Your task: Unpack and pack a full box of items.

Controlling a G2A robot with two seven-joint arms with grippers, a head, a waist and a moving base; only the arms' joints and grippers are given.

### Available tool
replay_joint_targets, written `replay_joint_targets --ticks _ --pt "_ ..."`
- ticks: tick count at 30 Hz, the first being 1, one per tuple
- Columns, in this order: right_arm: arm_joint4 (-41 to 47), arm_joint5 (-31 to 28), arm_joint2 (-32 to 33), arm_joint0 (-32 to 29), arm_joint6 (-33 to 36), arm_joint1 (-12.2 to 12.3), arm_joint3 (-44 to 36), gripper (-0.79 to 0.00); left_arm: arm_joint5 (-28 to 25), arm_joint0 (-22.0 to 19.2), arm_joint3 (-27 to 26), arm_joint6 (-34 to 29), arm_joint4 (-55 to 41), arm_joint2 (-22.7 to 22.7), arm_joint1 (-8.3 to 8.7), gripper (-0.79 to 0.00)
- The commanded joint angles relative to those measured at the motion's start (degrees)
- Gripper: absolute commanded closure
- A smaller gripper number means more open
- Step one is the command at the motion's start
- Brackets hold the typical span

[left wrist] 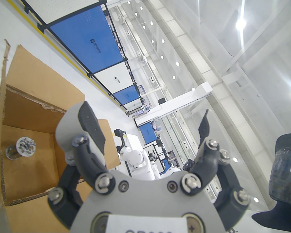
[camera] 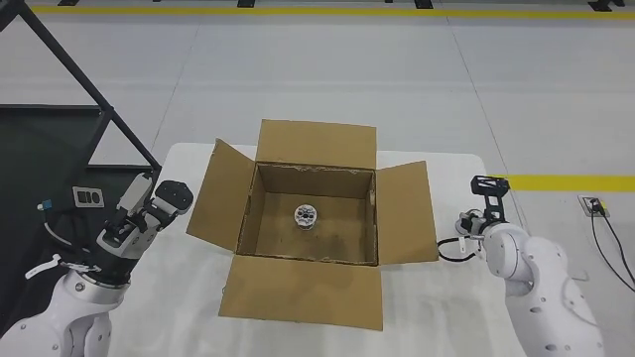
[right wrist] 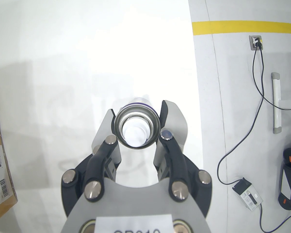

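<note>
Over the table point(right wrist: 63, 49) right of the box point(camera: 298, 297), your right gripper point(right wrist: 137, 115) clasps an upright metal cylinder point(right wrist: 120, 132), the left gripper point(left wrist: 145, 120) gapes empty; released tilted, it could roll off.

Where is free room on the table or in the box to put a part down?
The box floor is bare around the one metal part. The table is bare between the box and its far right corner. Clear around where the right gripper holds a metal tube.
</note>
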Motion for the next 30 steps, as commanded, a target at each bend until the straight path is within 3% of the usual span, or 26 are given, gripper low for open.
replay_joint_targets --ticks 1,4,8,9,10,16,20,25,30 --pt "-0.07 -0.18 -0.14 0.36 0.44 -0.01 0.41 -0.206 0.00 0.00 0.00 0.00 0.00 0.00 0.00 -0.785" --pt "-0.18 -0.64 -0.33 0.85 1.37 -0.01 0.98 -0.225 0.00 0.00 0.00 0.00 0.00 0.00 0.00 -0.785" --pt "-0.43 -0.63 -0.55 1.49 2.19 -0.04 1.54 -0.351 0.00 0.00 0.00 0.00 0.00 0.00 0.00 -0.785" --pt "-0.29 -0.46 -0.47 1.62 2.22 -0.05 1.57 -0.643 0.00 0.00 0.00 0.00 0.00 0.00 0.00 -0.785" --pt "-0.07 -0.38 -0.40 1.67 2.20 -0.06 1.45 -0.785 0.00 0.00 0.00 0.00 0.00 0.00 0.00 -0.785" --pt "0.51 0.04 0.57 0.83 1.57 0.02 -0.41 -0.785 0.00 0.00 0.00 0.00 0.00 0.00 0.00 -0.785" --pt "2.16 4.07 3.10 -0.13 -0.94 0.02 -3.64 -0.785 0.00 0.00 0.00 0.00 0.00 0.00 0.00 -0.785" --pt "7.57 6.88 7.04 -3.64 -5.88 -0.08 -13.69 -0.785 0.00 0.00 0.00 0.00 0.00 0.00 0.00 -0.785" --pt "13.34 4.65 8.25 -7.86 -9.20 -0.25 -26.23 -0.785 -0.15 0.44 -0.54 0.47 -0.11 0.18 -0.02 -0.785"
